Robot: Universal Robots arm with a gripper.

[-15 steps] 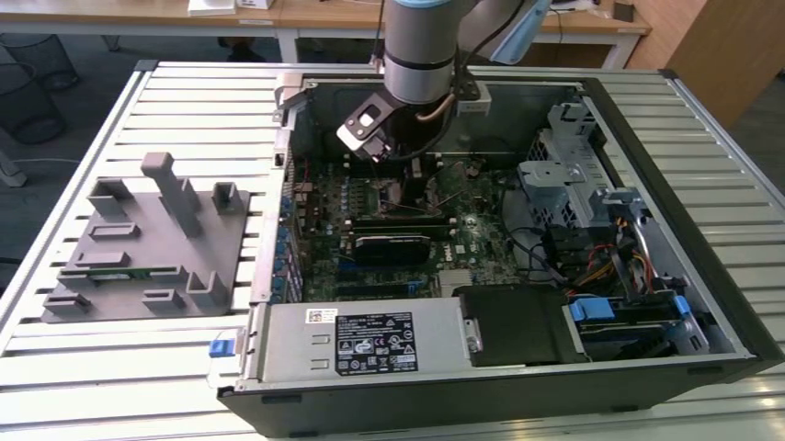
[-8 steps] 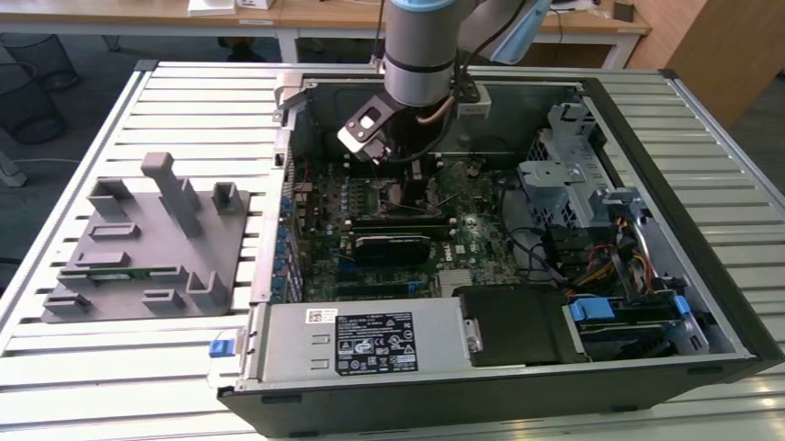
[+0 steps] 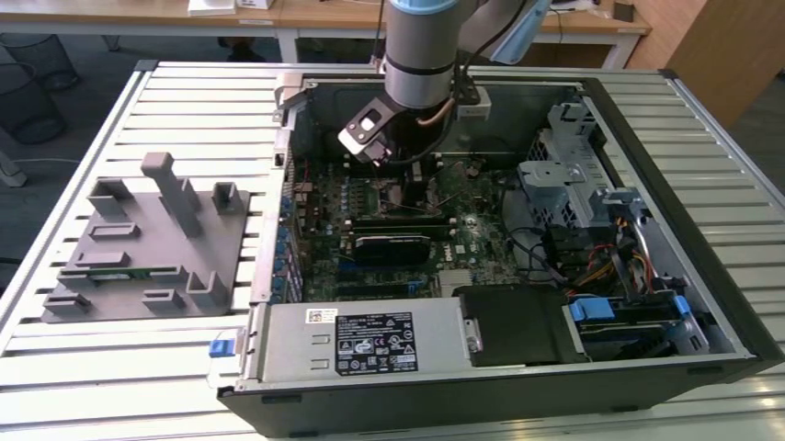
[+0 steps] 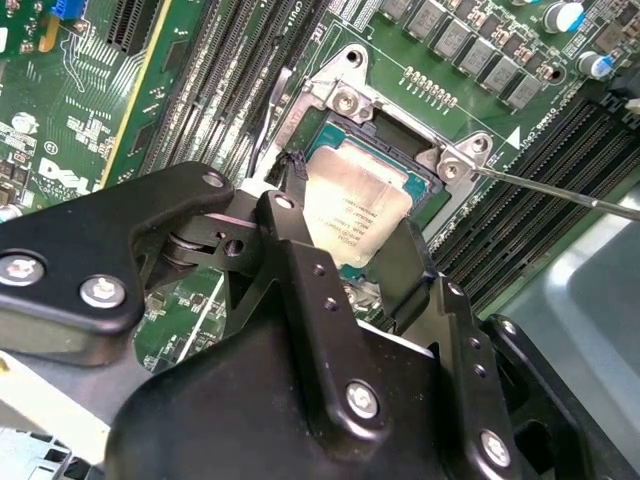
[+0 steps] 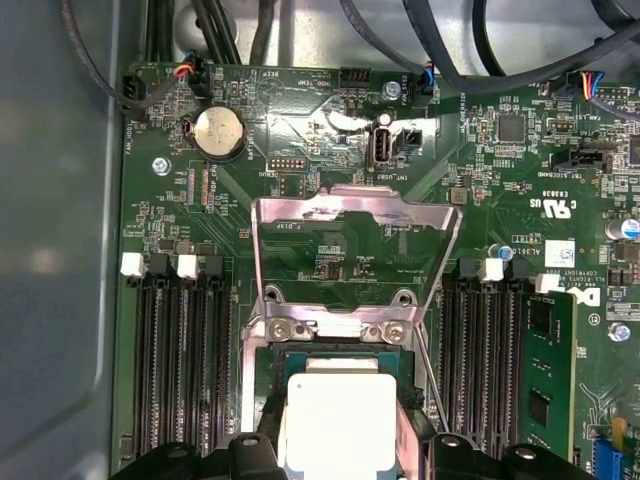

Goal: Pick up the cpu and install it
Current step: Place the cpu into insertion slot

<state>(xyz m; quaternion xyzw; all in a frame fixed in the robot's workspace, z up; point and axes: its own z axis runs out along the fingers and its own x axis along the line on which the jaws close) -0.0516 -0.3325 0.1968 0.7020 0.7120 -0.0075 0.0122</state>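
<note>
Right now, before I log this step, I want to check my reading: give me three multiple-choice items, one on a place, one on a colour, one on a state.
1. Where is the cpu? A on the floor; B at the socket, held by the end effector; C in a person's hand.
2. What colour is the tray at the exterior view's left? A grey; B red; C yellow.
3. How is the socket's metal frame? A shut over the cpu; B missing; C swung open.
B: the second wrist view shows it there. A: plain grey. C: it stands raised in the first wrist view.
</note>
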